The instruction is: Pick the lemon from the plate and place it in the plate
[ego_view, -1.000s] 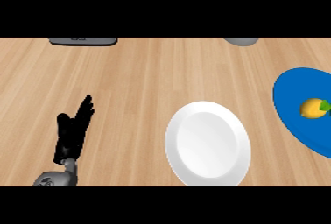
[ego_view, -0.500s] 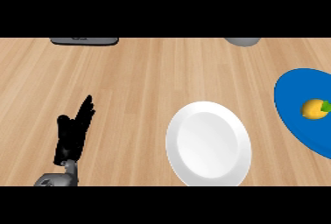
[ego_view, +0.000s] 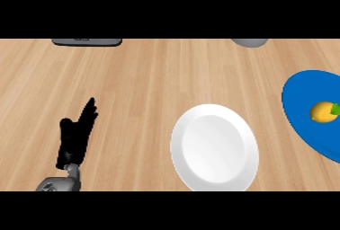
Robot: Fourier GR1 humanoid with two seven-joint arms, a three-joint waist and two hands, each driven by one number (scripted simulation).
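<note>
A yellow lemon (ego_view: 323,112) with a green tip lies on the blue plate (ego_view: 302,105) at the right edge of the head view. A white plate (ego_view: 214,147) with nothing on it sits at lower centre. My left hand (ego_view: 75,139) rests open at the lower left, fingers straight and pointing up, far from both plates. My right hand does not show.
A dark flat object (ego_view: 87,42) lies at the counter's far edge, upper left. A grey round object (ego_view: 249,42) is cut off at the top right. Bare wooden counter (ego_view: 153,81) spans the space between my left hand and the plates.
</note>
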